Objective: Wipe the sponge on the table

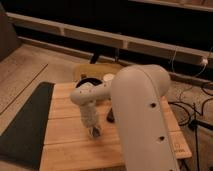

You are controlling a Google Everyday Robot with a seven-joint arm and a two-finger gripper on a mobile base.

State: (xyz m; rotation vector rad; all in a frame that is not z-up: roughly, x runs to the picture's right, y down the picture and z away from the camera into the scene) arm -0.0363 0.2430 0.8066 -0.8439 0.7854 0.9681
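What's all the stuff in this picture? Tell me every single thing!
table: one, light wooden planks, in the middle under the arm
mat: one, dark grey, along the table's left side
dark object: one, blackish, on the table right beside the arm, partly hidden
dark round thing: one, at the table's far edge
small white round thing: one, just right of the dark round thing
cables: several, black, on the floor at the right
sponge: cannot be made out; it may be hidden at the gripper's tip
arm: one, white, bulky, coming from the front right
gripper: one, shut, pointing down at the middle of the table
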